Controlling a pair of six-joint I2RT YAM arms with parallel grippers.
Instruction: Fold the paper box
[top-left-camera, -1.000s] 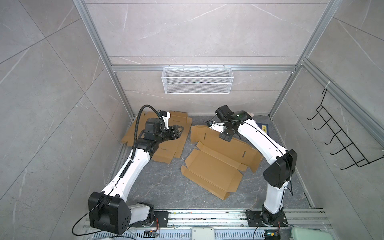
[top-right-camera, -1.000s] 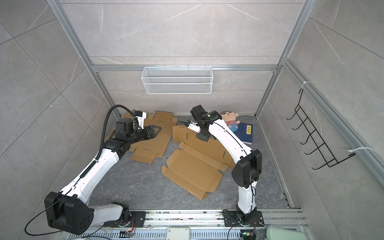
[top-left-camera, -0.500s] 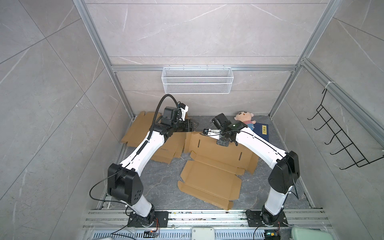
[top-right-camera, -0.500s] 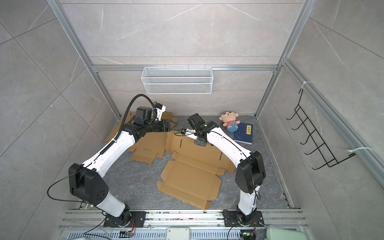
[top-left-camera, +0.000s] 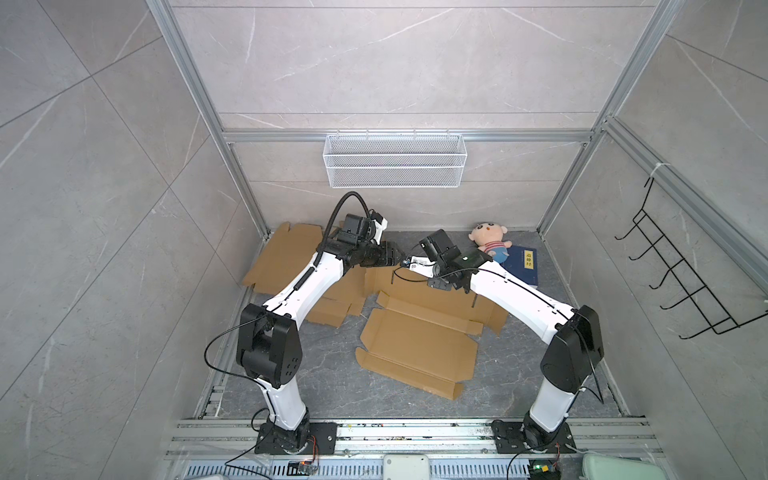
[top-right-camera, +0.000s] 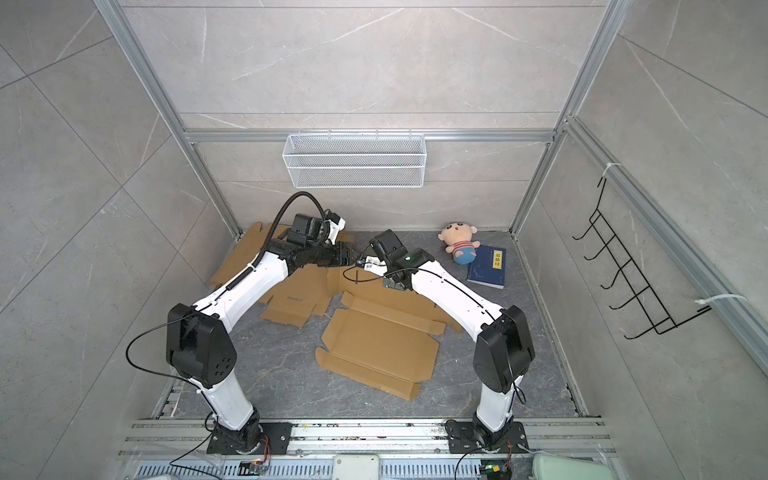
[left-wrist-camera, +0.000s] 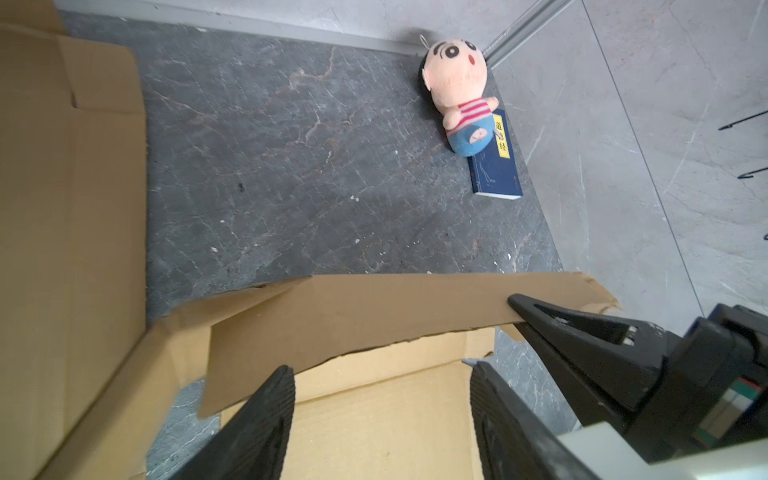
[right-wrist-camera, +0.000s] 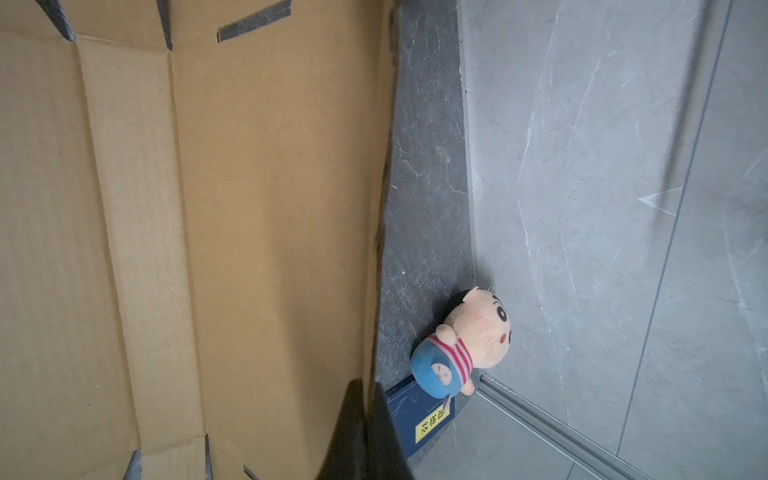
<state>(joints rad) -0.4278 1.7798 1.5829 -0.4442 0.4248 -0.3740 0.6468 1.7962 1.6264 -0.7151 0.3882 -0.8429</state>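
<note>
Brown corrugated cardboard box blank (top-left-camera: 415, 349) lies spread flat on the dark grey marbled table (top-left-camera: 332, 386), its near panels unpinned, so a pull at the far end may drag the whole sheet instead of creasing it. Farther in, the white right arm (top-left-camera: 519, 295) has its jaws pinched tight on one end of the long far flap (left-wrist-camera: 353, 316), which stands raised. Gripped at a single end, that flap could twist, slip out or tear, and its lower edge looks ragged in the left wrist view. Jaws of the white left arm (top-left-camera: 307, 286) stand wide and hold nothing, just beside the same flap and close to the right jaws, so a hasty closing could knock the two together or crush the flap off its crease. Beyond, loose flat cardboard sheets (top-left-camera: 286, 257) lie under the left arm, and a plush doll (top-left-camera: 488, 241) rests partly on a blue book (top-left-camera: 521, 266) near the far corner; a sliding blank could snag either.
</note>
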